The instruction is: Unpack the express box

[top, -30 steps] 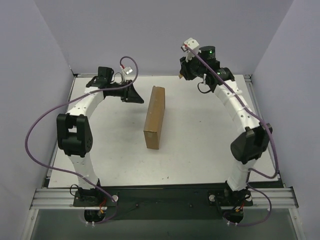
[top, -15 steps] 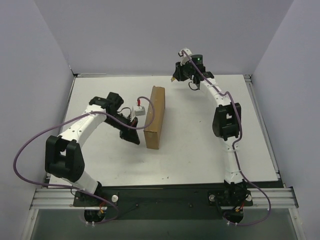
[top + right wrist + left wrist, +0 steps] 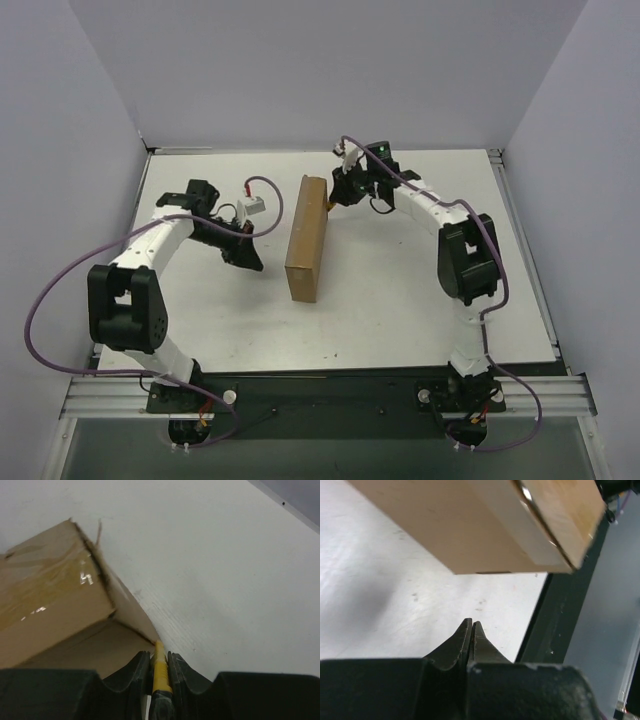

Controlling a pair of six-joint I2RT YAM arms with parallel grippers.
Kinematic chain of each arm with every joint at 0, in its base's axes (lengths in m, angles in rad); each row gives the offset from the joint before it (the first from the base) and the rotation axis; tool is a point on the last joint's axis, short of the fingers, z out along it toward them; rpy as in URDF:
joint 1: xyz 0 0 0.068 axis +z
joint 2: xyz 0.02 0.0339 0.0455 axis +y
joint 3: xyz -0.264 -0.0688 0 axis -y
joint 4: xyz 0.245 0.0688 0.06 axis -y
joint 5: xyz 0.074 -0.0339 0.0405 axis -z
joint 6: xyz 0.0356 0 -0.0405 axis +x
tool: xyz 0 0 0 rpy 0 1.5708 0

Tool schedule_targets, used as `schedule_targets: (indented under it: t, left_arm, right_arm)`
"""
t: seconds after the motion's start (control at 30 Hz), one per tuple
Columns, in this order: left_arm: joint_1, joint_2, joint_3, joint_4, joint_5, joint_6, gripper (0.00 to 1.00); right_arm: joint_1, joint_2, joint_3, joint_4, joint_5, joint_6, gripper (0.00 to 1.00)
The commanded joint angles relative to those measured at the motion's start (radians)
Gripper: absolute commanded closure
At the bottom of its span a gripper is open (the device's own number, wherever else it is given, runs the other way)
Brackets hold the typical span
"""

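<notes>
Express box [image 3: 306, 238] stands on edge mid-table. Right gripper [image 3: 155, 656], clamped on a yellow-handled tool [image 3: 160, 672], is at its 1 o'clock corner. Left gripper [image 3: 471, 626], closed and empty, sits at 9 o'clock. Best to cut shallowly along the tape.

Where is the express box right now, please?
In the top view the express box lies lengthwise at the centre of the table, the left gripper off its left side and the right gripper at its far right corner.
</notes>
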Motion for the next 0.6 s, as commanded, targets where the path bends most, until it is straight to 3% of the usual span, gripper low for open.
schedule_targets:
  t: [0.0,0.13,0.2,0.27,0.3,0.33,0.4,0.43,0.47,0.57]
  left_arm:
    - [0.091,0.024,0.086,0.046,0.046,0.003,1.00]
    - [0.127,0.034,0.105,0.157,0.051,-0.108,0.99]
    - [0.136,0.035,0.105,0.304,0.042,-0.209,0.91]
    - [0.136,0.041,0.106,0.436,0.040,-0.438,0.75]
    - [0.133,0.055,0.105,0.593,0.037,-0.534,0.69]
    - [0.130,0.066,0.106,0.684,0.029,-0.760,0.65]
    - [0.111,0.124,0.138,0.882,-0.003,-0.955,0.51]
    - [0.095,0.147,0.170,0.888,-0.024,-1.030,0.40]
    - [0.078,0.170,0.207,0.874,-0.041,-1.023,0.18]
    - [0.001,0.254,0.337,0.833,-0.080,-1.001,0.15]
  right_arm:
    - [0.067,-0.283,-0.184,-0.022,0.001,-0.208,1.00]
    - [0.113,-0.456,-0.329,-0.155,0.001,-0.269,1.00]
    - [0.126,-0.542,-0.408,-0.200,0.019,-0.276,1.00]
    - [0.116,-0.587,-0.444,-0.201,0.079,-0.180,1.00]
    - [0.101,-0.588,-0.451,-0.206,0.098,-0.126,1.00]
    - [0.061,-0.587,-0.450,-0.206,0.111,-0.077,1.00]
    - [0.016,-0.584,-0.450,-0.195,0.122,0.029,1.00]
    - [-0.011,-0.585,-0.451,-0.188,0.133,0.040,1.00]
    - [-0.022,-0.584,-0.445,-0.188,0.154,0.045,1.00]
    - [-0.067,-0.564,-0.404,-0.198,0.181,0.059,1.00]
